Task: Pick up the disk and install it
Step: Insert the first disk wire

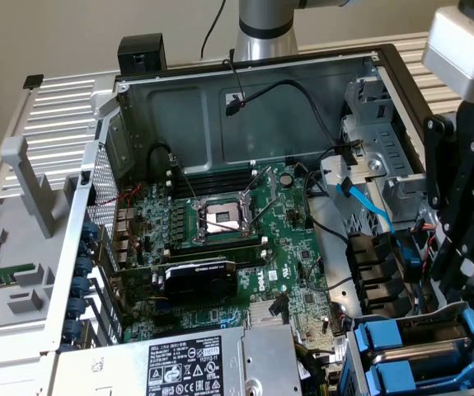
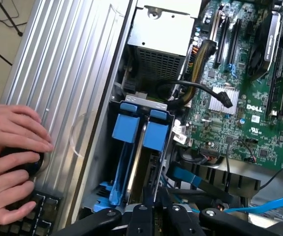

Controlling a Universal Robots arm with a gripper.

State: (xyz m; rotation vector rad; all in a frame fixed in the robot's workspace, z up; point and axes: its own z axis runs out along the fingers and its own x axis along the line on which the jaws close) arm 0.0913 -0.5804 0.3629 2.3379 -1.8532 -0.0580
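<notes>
The gripper (image 1: 459, 276) hangs just over the drive bay (image 1: 467, 315) in a corner of the open computer case (image 1: 187, 107). Its fingers are pulled close together, and nothing can be seen held between them. Two disks in blue holders stand on edge in the bay, side by side.

The disk (image 1: 382, 334) for this job looks to be the one on the motherboard (image 1: 302, 247) side, since the gripper (image 2: 156, 207) lines up over it in the wrist view. That disk (image 2: 156, 136) sits low in its slot beside the other disk (image 2: 125, 123). So the picking up seems done and the putting in looks near its end, though how deep the disk sits cannot be told.

Any move here calls for going straight along the slot, with no tilt. The bay walls hug both disks tightly. A blue cable (image 1: 368, 206) and black wires (image 1: 323, 227) lie near the bay on one side, and a ribbed metal panel (image 2: 67, 73) lies on the other. The only free room is above the bay. A person's hands (image 2: 11, 162) rest outside the case by a keyboard (image 2: 38, 216)
</notes>
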